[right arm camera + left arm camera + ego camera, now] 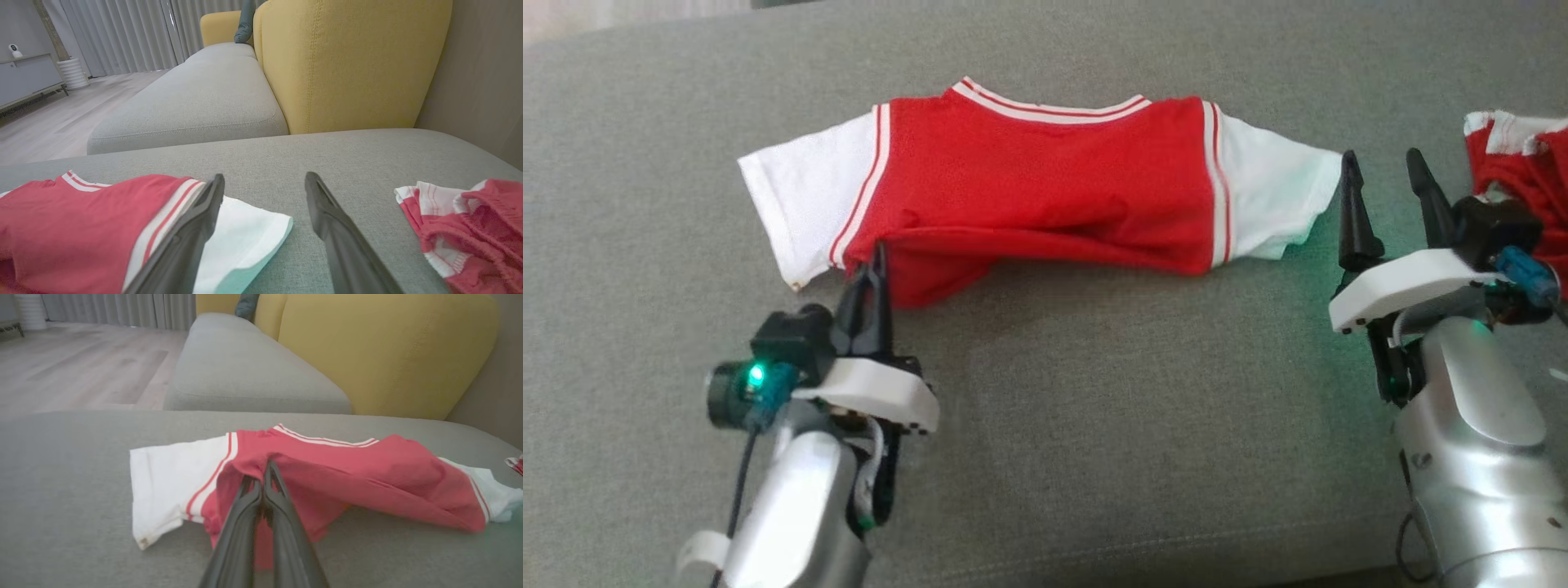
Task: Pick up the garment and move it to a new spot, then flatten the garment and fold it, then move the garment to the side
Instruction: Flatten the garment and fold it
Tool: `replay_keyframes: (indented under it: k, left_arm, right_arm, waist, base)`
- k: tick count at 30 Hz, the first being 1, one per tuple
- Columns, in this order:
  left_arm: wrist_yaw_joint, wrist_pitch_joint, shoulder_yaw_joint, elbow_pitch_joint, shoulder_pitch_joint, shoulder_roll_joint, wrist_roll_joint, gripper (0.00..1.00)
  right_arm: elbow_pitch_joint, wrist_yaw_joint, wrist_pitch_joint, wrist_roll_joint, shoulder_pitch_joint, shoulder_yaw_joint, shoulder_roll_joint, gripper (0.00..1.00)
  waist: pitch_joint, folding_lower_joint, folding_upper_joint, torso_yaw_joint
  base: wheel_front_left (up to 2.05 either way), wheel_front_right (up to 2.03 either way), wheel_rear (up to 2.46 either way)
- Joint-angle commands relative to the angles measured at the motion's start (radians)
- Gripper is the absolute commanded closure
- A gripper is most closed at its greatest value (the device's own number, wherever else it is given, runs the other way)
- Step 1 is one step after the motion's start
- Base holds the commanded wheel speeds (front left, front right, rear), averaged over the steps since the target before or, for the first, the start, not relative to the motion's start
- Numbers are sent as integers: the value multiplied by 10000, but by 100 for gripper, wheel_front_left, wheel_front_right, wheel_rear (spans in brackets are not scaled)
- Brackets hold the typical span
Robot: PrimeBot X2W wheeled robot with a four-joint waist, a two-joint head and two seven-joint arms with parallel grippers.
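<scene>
Garment (1045, 188) first: looks like thin, soft jersey knit, so light, floppy and with zero stiffness. Bound to sag and bunch wherever pinched at one spot only. Probably not fragile, and not slippery against the upholstery. Best taken by two corners of the hem (1029, 253), or at both shoulders, to keep it spread instead of roping up. Red body, white short sleeves, red-and-white striping at the armholes and collar. Lying collar-away, straight ahead of both hands, lower part rumpled and tucked under rather than flat.

Left hand (877, 261) pinched fully shut on the hem's corner, right beside the near white sleeve (800, 204), with red cloth bunched up around the fingertips in the left wrist view. Right hand (1383, 167) wide open, gripping nothing, sitting just past the tip of the other sleeve (1282, 196) — inner finger maybe touching it, hard to say for sure. Off to the outer side of the right hand, a second garment (1515, 159) in the same colours, crumpled in a heap. All of it on a grey sofa cushion (1094, 425), with a yellow backrest (347, 61) further ahead of the fingers.
</scene>
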Motion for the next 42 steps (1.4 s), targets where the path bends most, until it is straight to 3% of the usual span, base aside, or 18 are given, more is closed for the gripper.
replay_keyframes:
  k: [1, 8, 17, 20, 29, 42]
  left_arm:
    - [-113, -49, 562, -421, -397, 100, 290, 100]
    - [-632, -49, 1251, -724, -631, 348, 1207, 100]
    - [-734, -49, 1581, -231, 1404, 199, 1321, 97]
    - [-558, -49, 1773, 308, 1957, 138, 1117, 0]
    - [167, -49, 2102, -72, 2415, 78, 505, 0]
    - [357, -49, 1901, 55, 2423, 75, 407, 0]
  right_arm:
    - [-260, 65, -64, 67, 76, 162, 121, 0]
    - [-235, 65, -64, 93, 179, 209, 238, 0]
    - [-200, 65, -65, 95, 965, 139, 347, 0]
    - [-192, 65, -65, 138, 1170, 189, 396, 0]
    - [-720, 65, -65, 340, 1619, 447, 473, 0]
    - [-1687, 65, -65, 320, 2511, 1224, 479, 0]
  waist:
    - [-132, 0, 0, 67]
    - [-456, 0, 0, 46]
    - [-1094, 0, 0, 156]
    - [-1299, 0, 0, 175]
    - [-1618, 0, 0, 261]
    - [-1837, 0, 0, 157]
  base:
    - [0, 0, 0]
    - [0, 0, 0]
    - [0, 0, 0]
    - [0, 0, 0]
    - [0, 0, 0]
    - [0, 0, 0]
